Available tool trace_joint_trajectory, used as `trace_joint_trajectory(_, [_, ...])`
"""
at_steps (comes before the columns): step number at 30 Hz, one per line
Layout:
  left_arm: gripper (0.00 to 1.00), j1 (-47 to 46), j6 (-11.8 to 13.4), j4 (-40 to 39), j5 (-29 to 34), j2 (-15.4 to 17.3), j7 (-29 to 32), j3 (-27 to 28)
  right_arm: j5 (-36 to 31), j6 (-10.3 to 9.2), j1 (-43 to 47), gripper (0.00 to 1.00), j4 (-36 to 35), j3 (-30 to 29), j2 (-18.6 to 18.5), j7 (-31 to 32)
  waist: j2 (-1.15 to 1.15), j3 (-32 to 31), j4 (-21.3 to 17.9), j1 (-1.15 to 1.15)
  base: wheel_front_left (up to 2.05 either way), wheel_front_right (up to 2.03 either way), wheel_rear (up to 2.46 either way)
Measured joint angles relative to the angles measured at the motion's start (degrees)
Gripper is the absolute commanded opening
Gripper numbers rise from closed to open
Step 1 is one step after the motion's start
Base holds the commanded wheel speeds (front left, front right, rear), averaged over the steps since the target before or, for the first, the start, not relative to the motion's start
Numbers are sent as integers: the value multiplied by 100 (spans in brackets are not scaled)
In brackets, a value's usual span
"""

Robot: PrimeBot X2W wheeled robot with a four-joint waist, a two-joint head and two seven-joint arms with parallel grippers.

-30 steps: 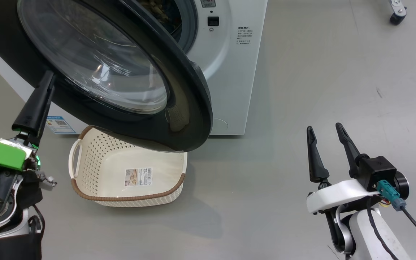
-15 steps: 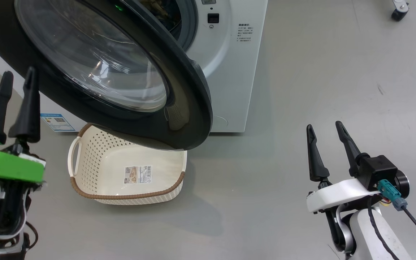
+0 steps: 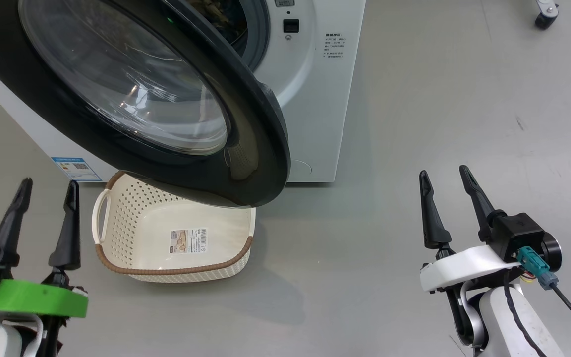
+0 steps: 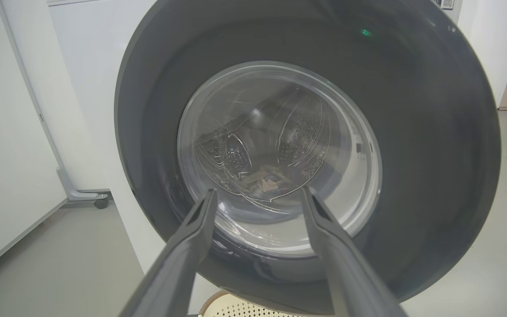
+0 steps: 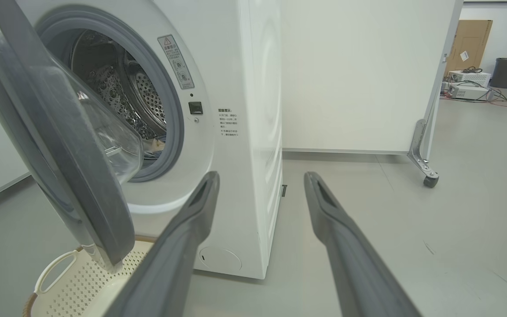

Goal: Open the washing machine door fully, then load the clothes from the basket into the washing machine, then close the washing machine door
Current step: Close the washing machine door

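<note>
Left gripper [image 3: 50,182]: long dark fingers spread, holding nothing, just beside small cream perforated brown-rimmed basket [image 3: 166,271] on the floor. Right gripper [image 3: 443,171]: also spread and free, well apart. Round black-rimmed glass door [image 3: 132,94] half open, overhanging the basket. Big white front-loading washing machine [image 3: 315,99]; patterned clothes [image 4: 267,181] dimly seen in the drum.

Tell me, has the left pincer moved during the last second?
Yes. The left pincer has pulled down and away from the washing machine door, and now stands open left of the basket.
</note>
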Motion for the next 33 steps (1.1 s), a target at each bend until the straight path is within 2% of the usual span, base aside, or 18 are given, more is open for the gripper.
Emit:
trace_joint_trajectory(7, [100, 198, 100, 542, 259, -334, -108, 4, 0, 0, 1, 100, -4, 2, 2, 0, 0, -24, -24, 0, 0, 0, 0])
trace_joint_trajectory(20, [100, 224, 205, 1012, 539, -578, -109, 12, 11, 18, 83, 100, 3, 33, 0, 0, 0, -187, -111, 0, 0, 0, 0])
trace_joint_trajectory(33, [100, 201, 203, 856, 721, -869, -109, 282, 11, 16, 203, 100, 5, -12, 2, 0, 0, -262, -140, 0, 0, 0, 0])
